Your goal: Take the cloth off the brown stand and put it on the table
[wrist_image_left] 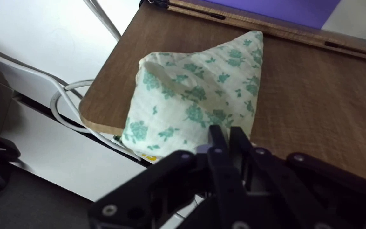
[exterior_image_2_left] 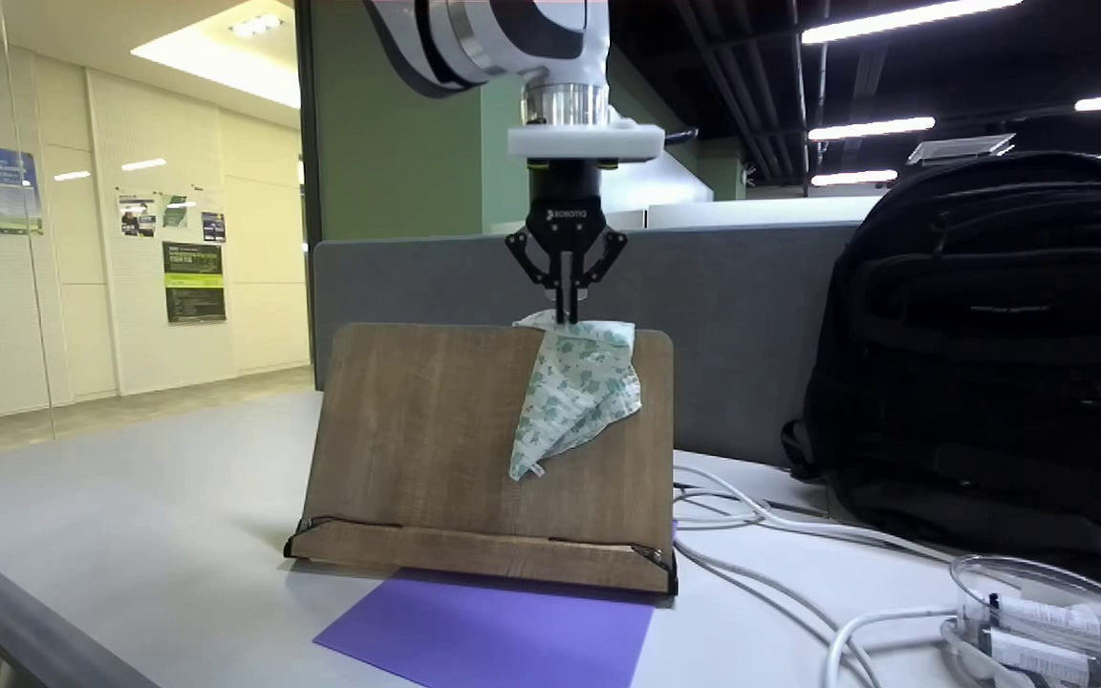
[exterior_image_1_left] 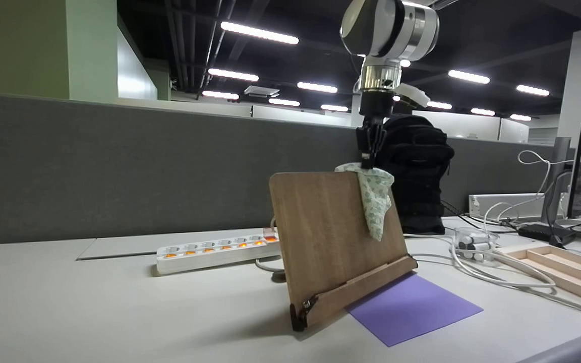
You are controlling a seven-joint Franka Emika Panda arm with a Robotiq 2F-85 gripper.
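A flat purple sheet (exterior_image_2_left: 503,635) is laid on the white table (exterior_image_2_left: 159,497), in front of the brown wooden stand (exterior_image_2_left: 417,430) and partly beneath it. In an exterior view, a clear round container (exterior_image_2_left: 962,602), in which white-labelled cylinders (exterior_image_2_left: 1052,619) are held, is located to the right of the stand and well apart from it. White cables (exterior_image_2_left: 766,516) are routed across the table between the stand and the container.

The stand is tilted backward. The white cloth with green floral print (exterior_image_2_left: 577,382) is draped over the upper edge of the stand, near the right-hand corner as seen in both exterior views; a pointed end is hung down the front face of the stand. The black two-fingered gripper (exterior_image_2_left: 567,318) is positioned directly above that edge, directed downward. Its fingers are brought close together, and the top of the cloth is clamped between the fingertips.

Behind the stand, in an exterior view, a long white power strip with orange-lit switches (exterior_image_1_left: 212,258) is placed to the left. A black fabric backpack (exterior_image_1_left: 416,176) is stood behind the stand to the right. Farther back, a grey partition (exterior_image_1_left: 134,166) is mounted behind the stand, along the rear of the table.
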